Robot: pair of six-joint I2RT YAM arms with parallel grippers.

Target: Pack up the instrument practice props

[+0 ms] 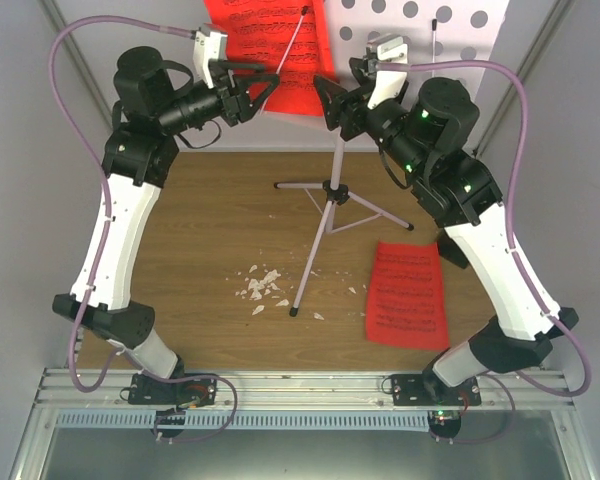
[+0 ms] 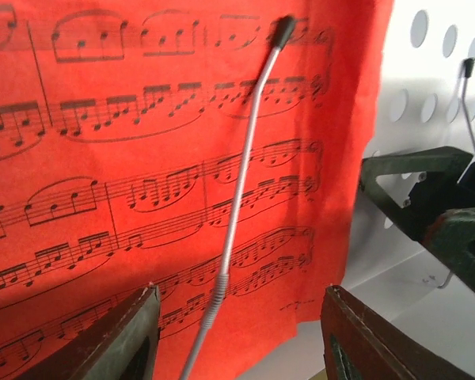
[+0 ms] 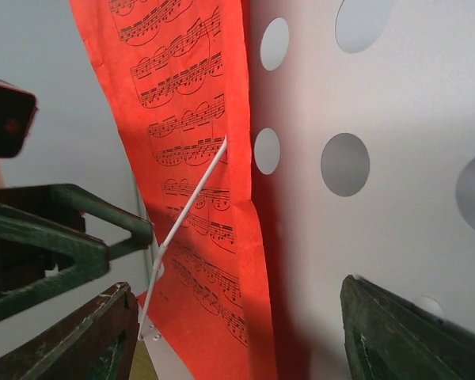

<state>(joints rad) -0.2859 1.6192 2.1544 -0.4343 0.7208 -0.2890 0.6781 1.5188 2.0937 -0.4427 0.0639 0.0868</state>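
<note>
**A:** Where is the music stand?

**B:** The white music stand is upright on its thin tripod legs near the middle of the wooden table. Its hole-dotted tray is at the top, at the far side of the overhead view.

**A:** And the music?

**B:** One red sheet rests against the left half of the tray. A thin wire arm with a black tip lies across the sheet's printed face. A second red sheet lies flat on the table, to the right of the stand's legs and beside the right arm.

**A:** What about the left pincer?

**B:** The left pincer is up at tray height and faces the red sheet. Its jaws are spread wide and hold nothing. In its wrist view the wire arm runs up between the two fingers, but I cannot tell whether anything touches.

**A:** And the right one?

**B:** The right pincer is just beside the left one, tip towards tip. It points at the sheet's right edge. It is wide too and grips nothing.

**A:** Anything else on the table?

**B:** Small white crumbs are scattered by the foot of the nearest leg, a few more just to its right.
</note>
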